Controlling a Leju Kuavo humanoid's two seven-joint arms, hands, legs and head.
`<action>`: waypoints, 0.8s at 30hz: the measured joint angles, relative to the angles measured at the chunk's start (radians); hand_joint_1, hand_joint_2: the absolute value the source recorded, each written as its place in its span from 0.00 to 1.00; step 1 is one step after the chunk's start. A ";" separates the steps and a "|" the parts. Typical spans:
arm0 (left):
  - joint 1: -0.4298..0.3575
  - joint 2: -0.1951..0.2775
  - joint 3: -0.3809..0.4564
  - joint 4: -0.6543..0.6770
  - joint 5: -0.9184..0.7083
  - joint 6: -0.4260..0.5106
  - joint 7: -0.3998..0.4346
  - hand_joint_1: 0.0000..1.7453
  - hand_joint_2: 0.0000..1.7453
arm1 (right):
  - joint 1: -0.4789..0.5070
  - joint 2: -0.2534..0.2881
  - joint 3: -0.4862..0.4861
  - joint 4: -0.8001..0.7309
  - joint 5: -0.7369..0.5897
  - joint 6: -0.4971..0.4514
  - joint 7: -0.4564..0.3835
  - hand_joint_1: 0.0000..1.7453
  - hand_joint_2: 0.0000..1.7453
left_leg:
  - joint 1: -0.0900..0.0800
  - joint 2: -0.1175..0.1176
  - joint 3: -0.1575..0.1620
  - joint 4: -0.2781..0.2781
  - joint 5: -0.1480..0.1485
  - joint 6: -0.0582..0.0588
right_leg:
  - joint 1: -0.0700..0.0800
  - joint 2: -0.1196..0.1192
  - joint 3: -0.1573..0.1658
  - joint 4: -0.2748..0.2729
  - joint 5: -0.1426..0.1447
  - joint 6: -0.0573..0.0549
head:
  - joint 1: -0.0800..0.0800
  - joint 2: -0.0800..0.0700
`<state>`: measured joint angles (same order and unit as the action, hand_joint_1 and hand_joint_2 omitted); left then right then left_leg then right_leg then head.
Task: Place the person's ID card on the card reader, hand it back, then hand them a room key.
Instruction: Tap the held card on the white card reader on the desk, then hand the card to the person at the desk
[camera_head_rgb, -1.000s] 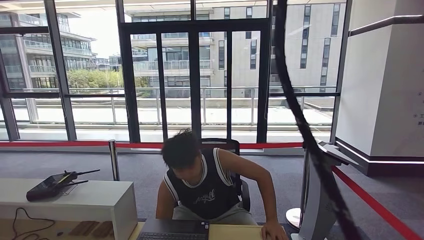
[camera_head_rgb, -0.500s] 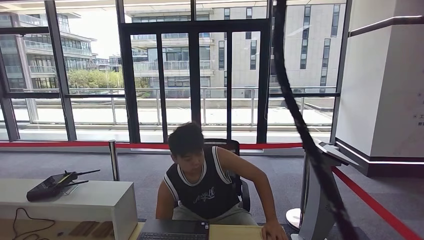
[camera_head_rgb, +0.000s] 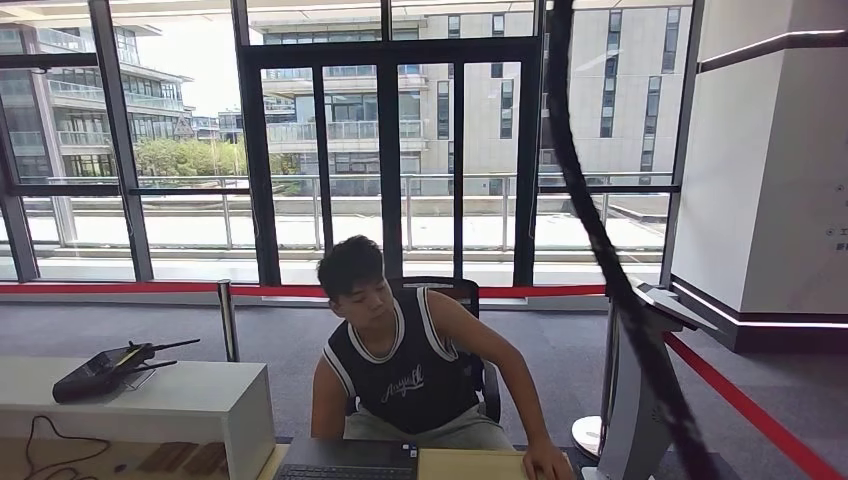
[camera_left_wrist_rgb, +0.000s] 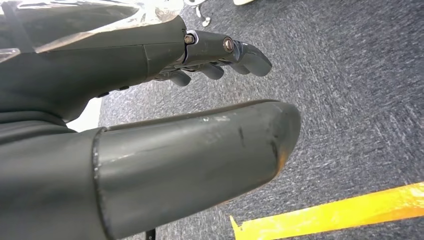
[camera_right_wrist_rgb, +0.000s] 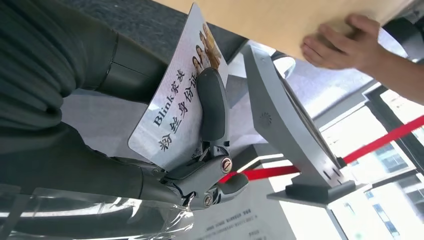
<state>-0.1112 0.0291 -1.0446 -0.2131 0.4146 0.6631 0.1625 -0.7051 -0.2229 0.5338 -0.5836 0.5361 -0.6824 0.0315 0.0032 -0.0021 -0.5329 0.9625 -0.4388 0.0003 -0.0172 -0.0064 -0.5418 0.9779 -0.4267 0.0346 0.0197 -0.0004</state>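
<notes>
The right hand (camera_right_wrist_rgb: 200, 145) holds the ID card (camera_right_wrist_rgb: 172, 112) near the tabletop (camera_right_wrist_rgb: 280, 20), where the person's hand (camera_right_wrist_rgb: 340, 42) rests. The left hand (camera_left_wrist_rgb: 200, 100) hangs over carpet, apparently empty, fingers apart.

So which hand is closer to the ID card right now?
Right. The right hand holds the ID card, a finger pressed across its printed face. The left hand hangs open over grey carpet beside a yellow floor stripe, no card near it.
</notes>
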 joint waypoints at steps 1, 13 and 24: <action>0.000 0.000 0.000 0.000 -0.002 0.000 -0.001 0.00 0.00 | -0.009 -0.002 0.000 -0.017 0.010 0.001 0.008 1.00 1.00 | 0.000 0.000 0.000 0.000 0.000 0.000 | 0.000 0.000 0.000 0.000 0.000 0.000 | 0.000 0.000; -0.027 -0.001 -0.012 0.000 -0.035 -0.037 0.006 0.00 0.00 | -0.111 0.018 0.033 -0.157 0.208 0.098 0.085 1.00 1.00 | 0.000 0.000 0.000 0.000 0.000 0.000 | 0.000 0.000 0.000 0.000 0.000 0.000 | 0.000 0.000; -0.052 0.000 -0.039 0.000 -0.058 -0.056 0.022 0.00 0.00 | -0.221 0.082 0.075 -0.136 0.267 0.142 0.103 1.00 1.00 | 0.000 0.000 0.000 0.000 0.001 0.000 | 0.000 0.000 0.000 0.001 0.000 0.000 | 0.000 0.000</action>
<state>-0.1628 0.0287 -1.0837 -0.2132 0.3571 0.6073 0.1843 -0.9266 -0.1413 0.6092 -0.7196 0.8027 -0.5399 0.1347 0.0033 -0.0021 -0.5333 0.9625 -0.4382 0.0003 -0.0171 -0.0065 -0.5420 0.9784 -0.4266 0.0346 0.0198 -0.0004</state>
